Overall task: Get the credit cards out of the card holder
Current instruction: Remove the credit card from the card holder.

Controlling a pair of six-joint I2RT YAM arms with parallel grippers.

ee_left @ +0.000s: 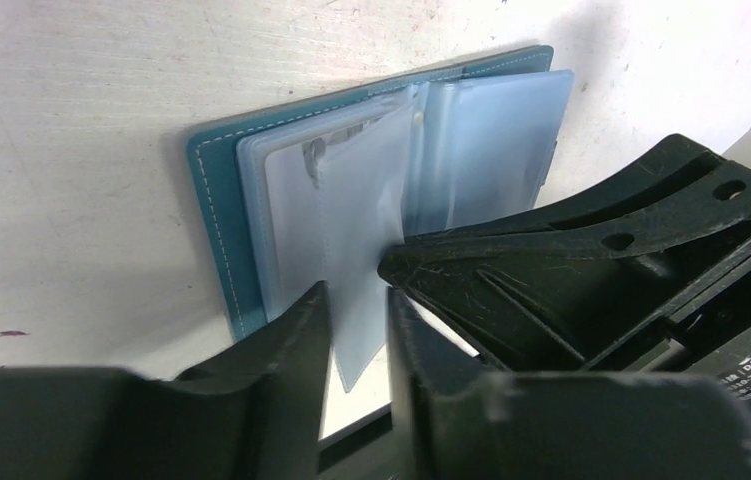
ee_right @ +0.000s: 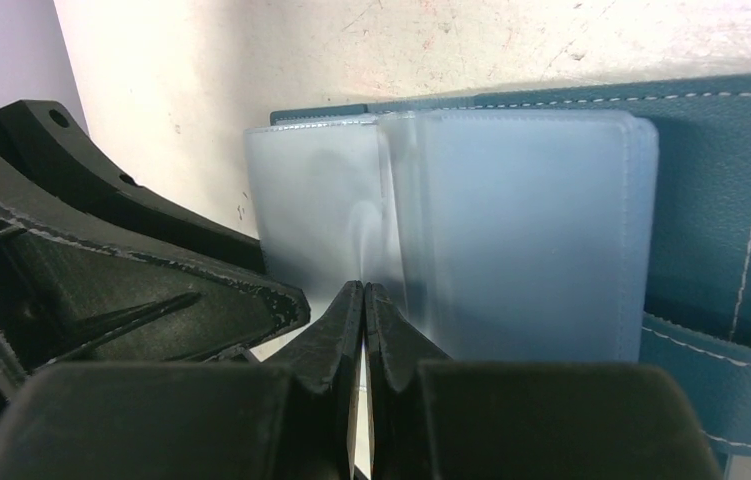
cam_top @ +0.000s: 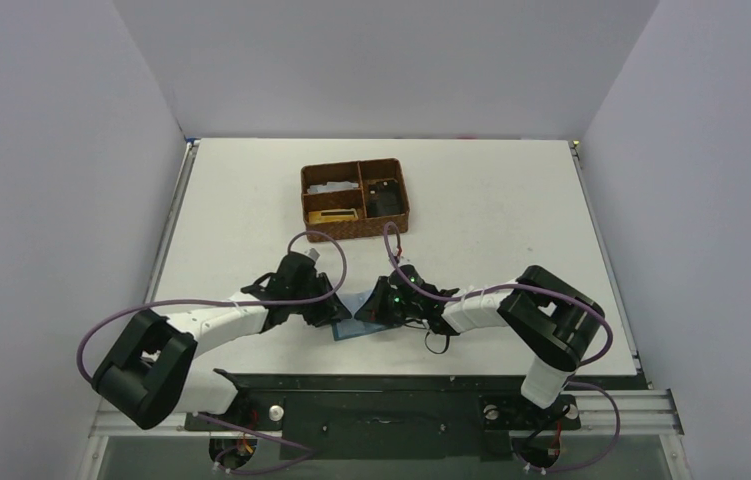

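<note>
Top view: card holder (cam_top: 359, 326) lies open on table (cam_top: 511, 200) near the front edge, between left gripper (cam_top: 335, 312) and right gripper (cam_top: 381, 306). Both heads overhang it, so only a teal sliver shows. Brown basket (cam_top: 355, 230) sits well beyond. Left wrist: teal cover flat, frosted sleeves (ee_left: 451, 140) fanned. Left fingers (ee_left: 296, 340) stand apart on either side of one raised sleeve, contact not discernible. Right gripper's black body blocks the holder's lower right. Right wrist: right fingers pressed together at the sleeves' near edge by the spine; whether they pinch a sleeve, cannot tell. Snap tab (ee_right: 741, 390) cut off at frame edge. Credit cards not discernible through the milky plastic.
</note>
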